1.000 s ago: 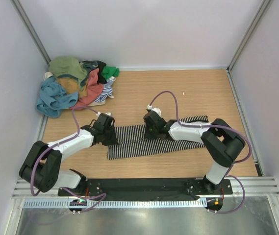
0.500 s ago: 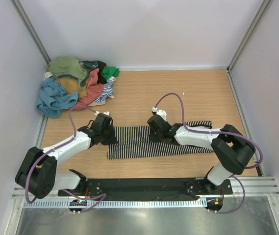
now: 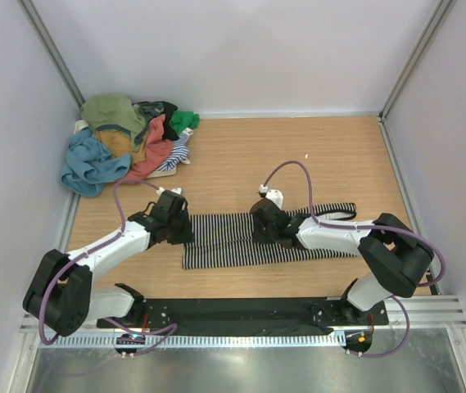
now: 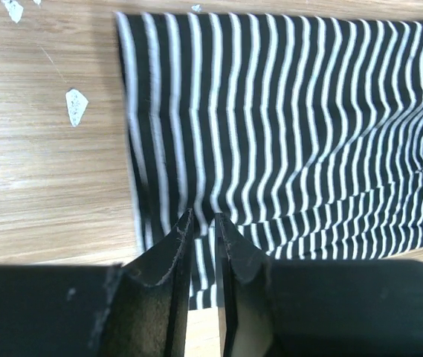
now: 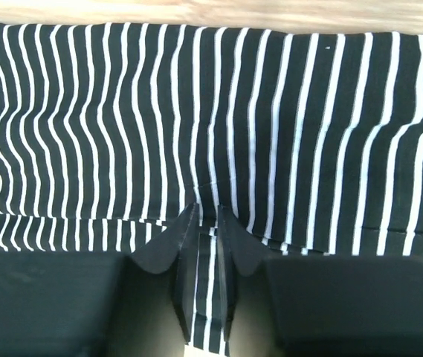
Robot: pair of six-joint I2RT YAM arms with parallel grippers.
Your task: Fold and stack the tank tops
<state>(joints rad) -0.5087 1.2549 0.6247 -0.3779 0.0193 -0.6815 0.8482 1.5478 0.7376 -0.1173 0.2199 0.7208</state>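
Striped top (image 3: 224, 241) appears mid-fold: left fingers (image 4: 170, 260) pinch its edge, whether right fingers (image 5: 181, 253) hold it cannot be told; next likely needs release, then crosswise folding.

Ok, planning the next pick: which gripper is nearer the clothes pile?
Left. The left gripper is on the striped top's left end, near the pile; right gripper is at its middle, farther.

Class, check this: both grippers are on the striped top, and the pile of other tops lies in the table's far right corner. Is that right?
No: the pile lies in the far left corner, as the top view shows. The rest holds.
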